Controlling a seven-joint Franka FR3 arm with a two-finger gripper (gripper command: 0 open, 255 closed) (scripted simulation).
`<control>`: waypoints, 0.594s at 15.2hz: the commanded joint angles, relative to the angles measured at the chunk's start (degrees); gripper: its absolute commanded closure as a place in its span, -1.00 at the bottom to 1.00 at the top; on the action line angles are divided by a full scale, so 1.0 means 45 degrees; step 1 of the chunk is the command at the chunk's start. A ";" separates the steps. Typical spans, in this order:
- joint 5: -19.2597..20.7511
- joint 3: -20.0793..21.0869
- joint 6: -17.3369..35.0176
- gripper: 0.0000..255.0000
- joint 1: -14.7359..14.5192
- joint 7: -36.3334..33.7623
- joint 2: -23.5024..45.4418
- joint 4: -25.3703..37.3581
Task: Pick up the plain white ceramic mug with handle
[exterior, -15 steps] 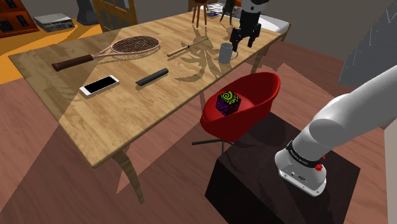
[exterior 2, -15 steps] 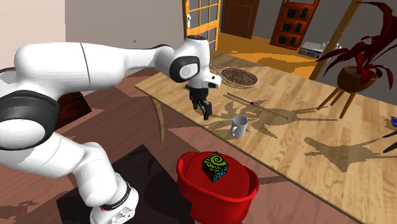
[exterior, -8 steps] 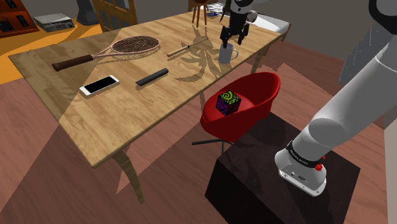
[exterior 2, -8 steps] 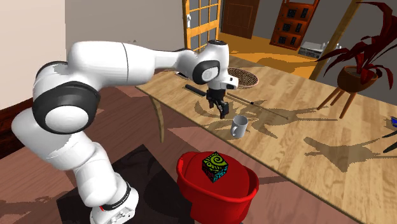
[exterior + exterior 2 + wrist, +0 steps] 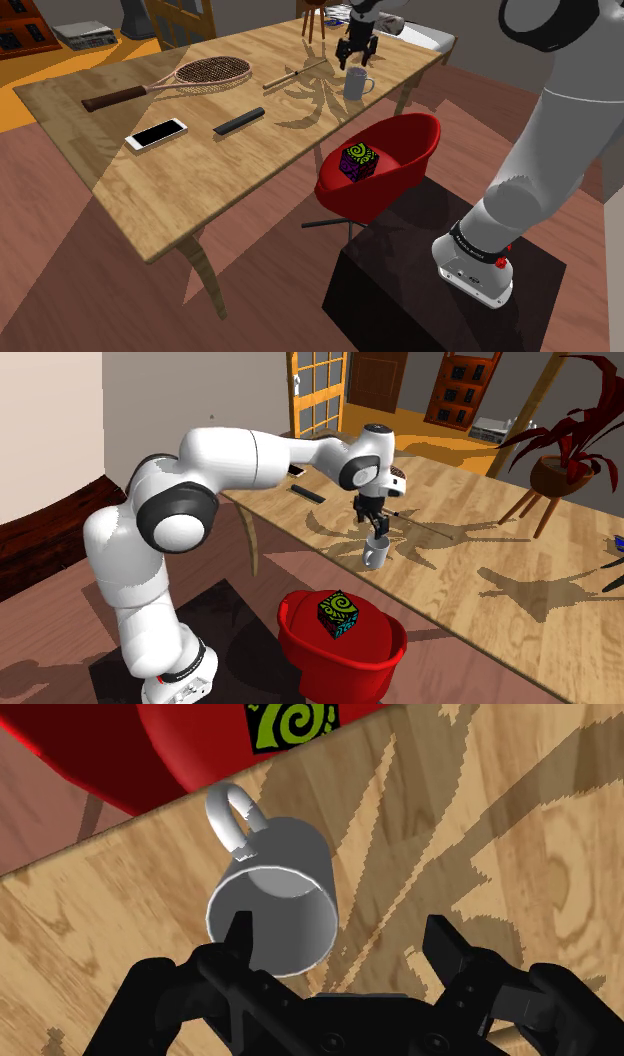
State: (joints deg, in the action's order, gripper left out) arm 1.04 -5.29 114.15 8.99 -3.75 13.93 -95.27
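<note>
The mug [image 5: 356, 84] stands upright near the wooden table's [image 5: 200, 175] edge, with its handle toward the red chair [image 5: 405, 150]. The gripper [image 5: 357, 60] hangs just above it, fingers wide apart and holding nothing, one fingertip [image 5: 240, 932] over the rim. The arm [image 5: 570, 110] arches high from the stand [image 5: 400, 295].

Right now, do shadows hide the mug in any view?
No. Shoulder view: the mug stands lit beside a leafy shadow on the table. Second exterior view: it shows pale below the gripper. Wrist view: evenly lit, with shadow stripes on the wood beside it.
</note>
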 commanded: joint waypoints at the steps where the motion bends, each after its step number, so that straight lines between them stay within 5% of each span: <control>1: -0.0105 -0.0011 -0.0044 -1.00 0.0058 -0.0001 0.0669 0.0801; 9: -0.0120 -0.0001 0.1150 -1.00 0.0061 -0.0020 0.0936 -0.0127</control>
State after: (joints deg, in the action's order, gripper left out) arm 0.52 -5.30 118.86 9.27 -3.83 17.89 -95.66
